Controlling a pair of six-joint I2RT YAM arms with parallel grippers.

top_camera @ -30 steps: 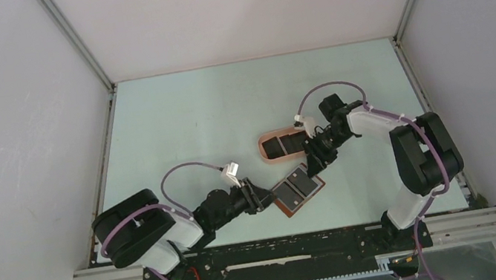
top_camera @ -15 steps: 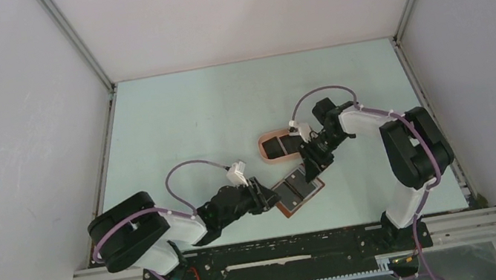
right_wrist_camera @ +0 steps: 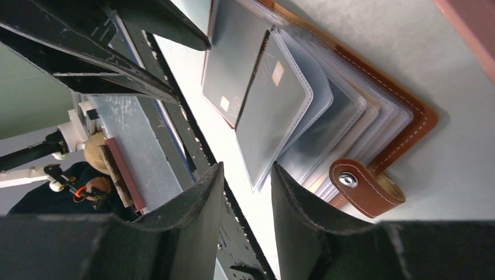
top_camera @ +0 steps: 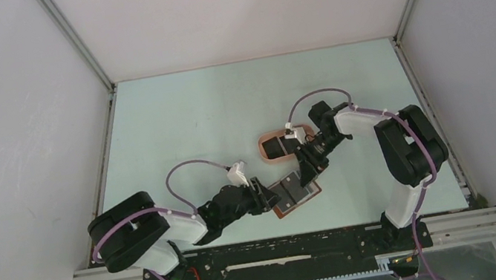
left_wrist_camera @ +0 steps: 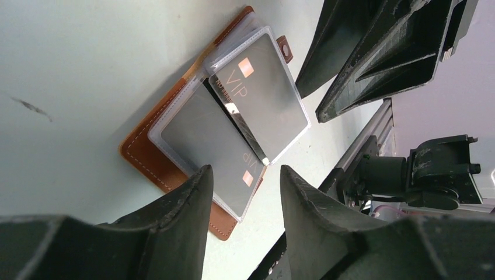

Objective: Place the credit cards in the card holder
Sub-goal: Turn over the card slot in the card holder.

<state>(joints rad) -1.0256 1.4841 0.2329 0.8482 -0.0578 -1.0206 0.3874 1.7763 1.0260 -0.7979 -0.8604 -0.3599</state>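
Note:
The card holder (top_camera: 288, 201) lies open near the table's front edge, brown leather (left_wrist_camera: 146, 157) outside with clear sleeves fanned out. Two dark grey credit cards marked VIP (left_wrist_camera: 265, 87) (left_wrist_camera: 204, 140) sit in its sleeves. Its snap tab (right_wrist_camera: 365, 186) with a metal stud curls at one side. My left gripper (top_camera: 266, 199) (left_wrist_camera: 245, 172) is open just left of the holder, nothing between its fingers. My right gripper (top_camera: 306, 170) (right_wrist_camera: 246, 169) is open over the holder's right half, beside a sleeve's edge, holding nothing.
A pink oval tray (top_camera: 262, 149) with more dark cards (top_camera: 276, 147) stands just behind the holder, its corner (right_wrist_camera: 473, 23) near my right wrist. The metal frame rail (top_camera: 285, 250) runs along the table's near edge, close to the holder.
My right gripper has moved slightly left over the holder. The left gripper's jaws have widened a little, and the holder has shifted slightly left.

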